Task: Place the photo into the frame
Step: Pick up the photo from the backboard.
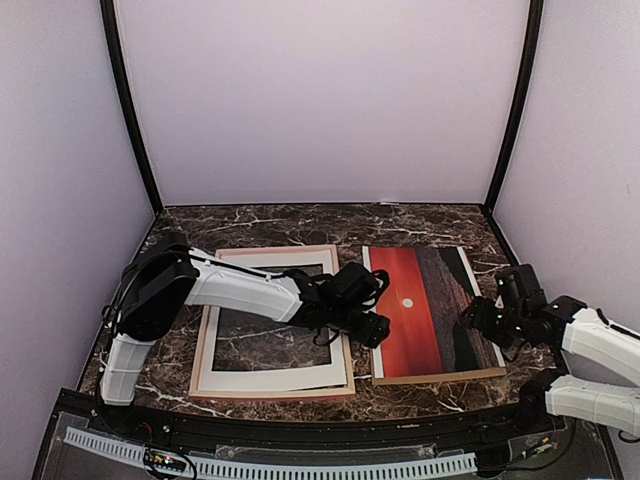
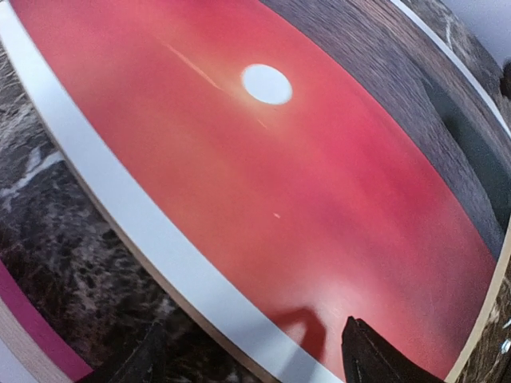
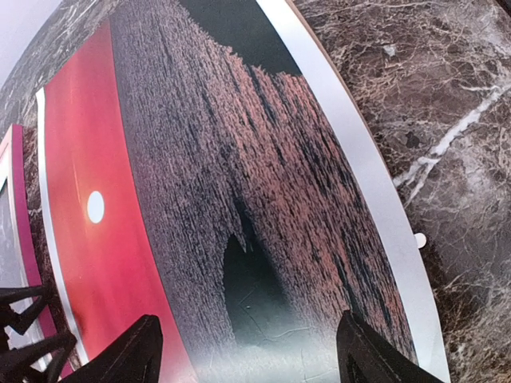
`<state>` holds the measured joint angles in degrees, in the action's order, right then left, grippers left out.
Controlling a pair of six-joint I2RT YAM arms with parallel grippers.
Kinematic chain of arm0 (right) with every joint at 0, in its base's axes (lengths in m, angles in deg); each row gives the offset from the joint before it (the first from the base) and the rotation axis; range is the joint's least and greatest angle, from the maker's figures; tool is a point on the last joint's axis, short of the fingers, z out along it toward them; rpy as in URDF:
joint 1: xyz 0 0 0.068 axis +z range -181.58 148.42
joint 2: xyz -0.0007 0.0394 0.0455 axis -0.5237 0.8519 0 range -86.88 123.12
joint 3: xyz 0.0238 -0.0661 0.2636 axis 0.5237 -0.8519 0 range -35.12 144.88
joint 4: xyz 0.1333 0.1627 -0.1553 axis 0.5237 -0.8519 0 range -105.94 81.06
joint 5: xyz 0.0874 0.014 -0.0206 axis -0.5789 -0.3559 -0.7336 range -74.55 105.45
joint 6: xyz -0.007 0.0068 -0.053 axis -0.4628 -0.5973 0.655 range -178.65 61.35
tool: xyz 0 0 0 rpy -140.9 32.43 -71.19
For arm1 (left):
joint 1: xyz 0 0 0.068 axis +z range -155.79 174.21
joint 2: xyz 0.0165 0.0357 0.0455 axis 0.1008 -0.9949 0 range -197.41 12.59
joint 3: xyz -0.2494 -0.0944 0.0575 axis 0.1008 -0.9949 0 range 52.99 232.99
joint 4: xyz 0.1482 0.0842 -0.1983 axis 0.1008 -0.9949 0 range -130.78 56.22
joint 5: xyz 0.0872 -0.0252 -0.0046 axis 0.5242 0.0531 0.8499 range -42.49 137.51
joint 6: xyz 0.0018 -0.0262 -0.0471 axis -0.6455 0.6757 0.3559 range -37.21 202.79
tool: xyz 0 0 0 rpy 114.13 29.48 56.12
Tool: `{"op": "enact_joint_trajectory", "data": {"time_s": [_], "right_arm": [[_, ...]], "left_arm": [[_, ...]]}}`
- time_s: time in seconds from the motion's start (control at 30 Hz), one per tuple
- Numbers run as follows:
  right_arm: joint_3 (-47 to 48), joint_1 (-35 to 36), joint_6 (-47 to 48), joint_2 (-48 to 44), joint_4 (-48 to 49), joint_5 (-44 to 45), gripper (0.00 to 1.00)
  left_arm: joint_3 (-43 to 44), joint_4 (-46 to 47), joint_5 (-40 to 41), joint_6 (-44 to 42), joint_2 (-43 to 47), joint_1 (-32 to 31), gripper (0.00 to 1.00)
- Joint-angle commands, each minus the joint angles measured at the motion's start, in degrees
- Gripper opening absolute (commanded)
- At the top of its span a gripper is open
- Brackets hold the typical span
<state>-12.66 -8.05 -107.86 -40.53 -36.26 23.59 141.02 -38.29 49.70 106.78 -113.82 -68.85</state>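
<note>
The photo, a sunset print with red sky, white sun and dark sea, lies flat on the marble table right of centre; a thin tan edge shows under its white border. The frame lies to its left, pale wood up, its pink-red side showing in the left wrist view. My left gripper is open at the photo's left edge: one finger over marble, the other over the red sky. My right gripper is open above the photo's dark sea, near its right edge. Neither holds anything.
A white mat board with a rectangular cut-out lies inside the frame, marble showing through the opening. The dark marble table ends at purple walls behind and at both sides. A black rail runs along the near edge.
</note>
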Motion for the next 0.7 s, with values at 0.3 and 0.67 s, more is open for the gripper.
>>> {"op": "enact_joint_trajectory", "data": {"time_s": [0.3, 0.67], "right_arm": [[1.1, 0.4, 0.5, 1.9, -0.8, 1.4, 0.77], [-0.7, 0.4, 1.4, 3.1, 1.5, -0.1, 0.77]], "left_arm": [[0.1, -7.4, 1.4, -26.0, 4.3, -9.3, 0.85], [-0.3, -8.0, 0.0, -30.3, 3.8, -10.6, 0.87]]}}
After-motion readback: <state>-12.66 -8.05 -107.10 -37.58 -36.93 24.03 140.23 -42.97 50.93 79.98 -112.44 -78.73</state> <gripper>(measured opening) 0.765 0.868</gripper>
